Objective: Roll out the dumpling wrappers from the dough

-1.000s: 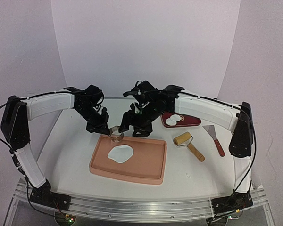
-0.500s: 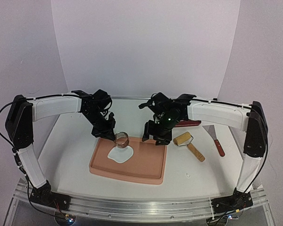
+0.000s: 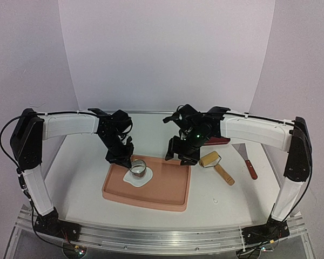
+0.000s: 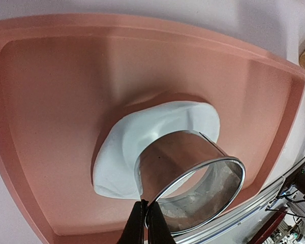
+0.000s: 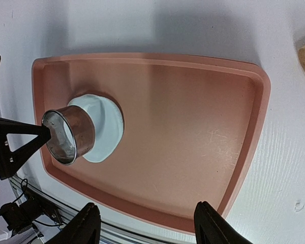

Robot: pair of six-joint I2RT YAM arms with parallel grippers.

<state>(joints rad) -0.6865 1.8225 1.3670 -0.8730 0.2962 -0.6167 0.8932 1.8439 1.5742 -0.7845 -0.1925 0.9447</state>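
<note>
Left wrist: ring cutter [image 4: 193, 178] is clamped by left tool [image 4: 146, 223] over flattened dough [image 4: 137, 137]; cutting is not yet done; right tool [image 5: 147, 223] is spread apart.

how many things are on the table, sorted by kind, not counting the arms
tools: 3 (ring cutter, roller, scraper)
trays and plates: 2 (pink tray, dark red plate, mostly hidden behind the right arm)
dough: 1 (flat white dough sheet in the tray)
total: 6
</note>
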